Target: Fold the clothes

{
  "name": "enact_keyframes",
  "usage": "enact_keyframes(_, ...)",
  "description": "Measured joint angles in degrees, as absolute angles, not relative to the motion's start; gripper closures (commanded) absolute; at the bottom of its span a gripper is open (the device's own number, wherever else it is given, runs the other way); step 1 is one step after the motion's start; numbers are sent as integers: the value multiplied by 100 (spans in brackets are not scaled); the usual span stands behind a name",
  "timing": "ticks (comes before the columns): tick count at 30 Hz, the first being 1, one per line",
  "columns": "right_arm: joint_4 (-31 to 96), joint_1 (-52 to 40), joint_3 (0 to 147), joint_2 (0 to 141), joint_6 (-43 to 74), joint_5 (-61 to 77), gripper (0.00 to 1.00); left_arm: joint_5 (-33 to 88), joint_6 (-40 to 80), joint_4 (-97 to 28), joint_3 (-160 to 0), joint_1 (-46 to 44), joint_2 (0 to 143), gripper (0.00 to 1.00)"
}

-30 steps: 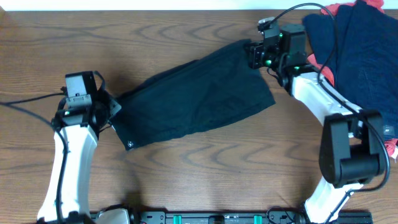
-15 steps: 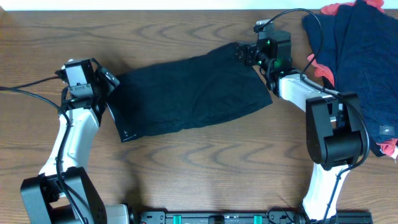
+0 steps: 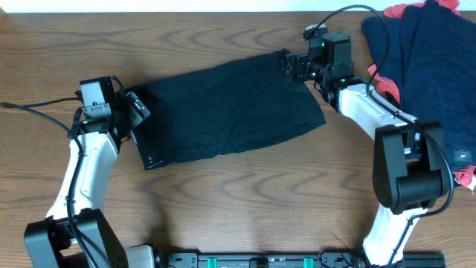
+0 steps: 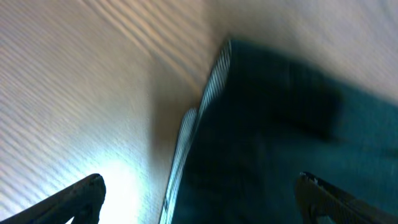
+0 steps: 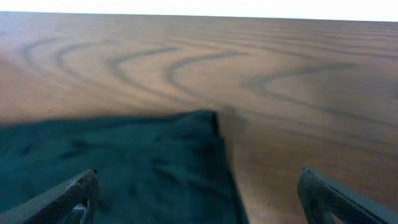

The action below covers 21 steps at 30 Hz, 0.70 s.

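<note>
Flanking shorts point(image 3: 227, 112): left gripper point(image 3: 137, 109), right gripper point(image 3: 289, 67)

Robotics lab prob.: 2 cabled robot arms point(image 3: 88, 167) at wood-grain table point(image 3: 245, 197), clothes pile point(image 3: 431, 59) beside.

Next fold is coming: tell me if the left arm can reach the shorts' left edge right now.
Probably yes: the left gripper is open right at the left edge of the black shorts, with nothing between them.

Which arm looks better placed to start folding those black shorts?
Likely the right: the right gripper, open, sits at a free corner of the shorts, plain in its wrist view. The left gripper, also open, faces the short left edge.
</note>
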<state>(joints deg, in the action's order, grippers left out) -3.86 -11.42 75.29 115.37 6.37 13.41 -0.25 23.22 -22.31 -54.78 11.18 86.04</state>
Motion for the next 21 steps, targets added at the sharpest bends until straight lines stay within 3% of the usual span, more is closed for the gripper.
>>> enact_keyframes(8, 954, -1225, 7618, 11426, -471, 1658, 1, 648, 2003, -2740, -5478, 1116, 8803, 2)
enact_keyframes(11, 1227, -1236, 7618, 11426, -722, 1824, 8, 858, 1938, -2766, -5478, 1116, 9035, 2)
enact_keyframes(13, 1332, -1256, 7618, 11426, -873, 1896, 18, 937, 1920, -2766, -5478, 1116, 9207, 2)
enact_keyframes(17, 1511, -1380, 7618, 11426, -1114, 1997, 48, 1048, 1916, -2766, -5478, 1116, 9518, 2)
enact_keyframes(21, 1861, -1555, 7618, 11426, -1140, 2010, 64, 1070, 1903, -2746, -5478, 1116, 9605, 2)
